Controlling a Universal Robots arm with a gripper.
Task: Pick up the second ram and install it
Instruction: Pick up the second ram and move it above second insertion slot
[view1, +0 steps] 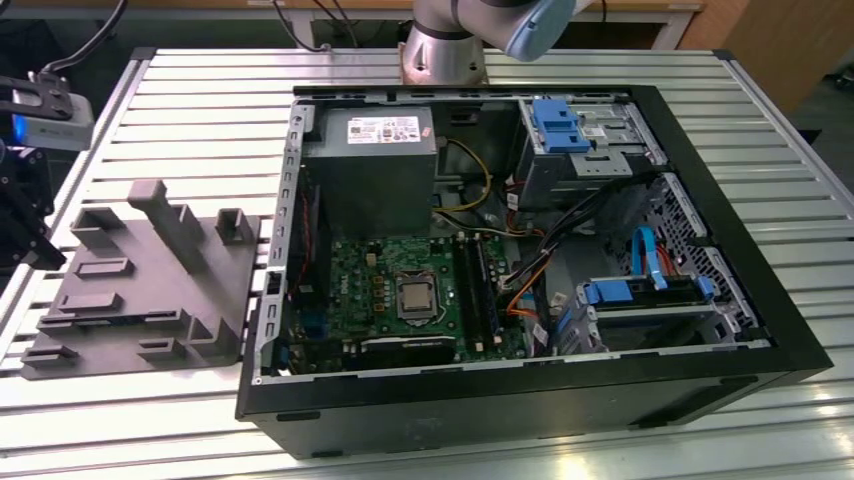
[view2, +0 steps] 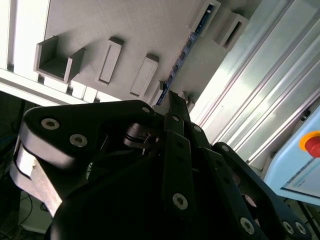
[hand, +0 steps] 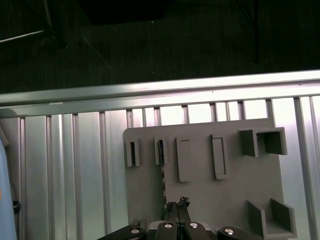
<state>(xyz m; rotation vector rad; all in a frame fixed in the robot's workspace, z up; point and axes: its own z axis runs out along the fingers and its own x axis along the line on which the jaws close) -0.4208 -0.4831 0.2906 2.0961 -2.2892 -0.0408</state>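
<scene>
the second ram (hand: 162, 172), on edge in the grey fixture (hand: 225, 200), looks light, stiff, fragile: grip its flat faces. pincer (hand: 179, 204) narrow, empty, just beside it.

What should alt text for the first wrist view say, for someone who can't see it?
The gripper hangs over a grey holder on a slatted metal table, close to one end of a thin blue ram standing on edge in a slot.
</scene>
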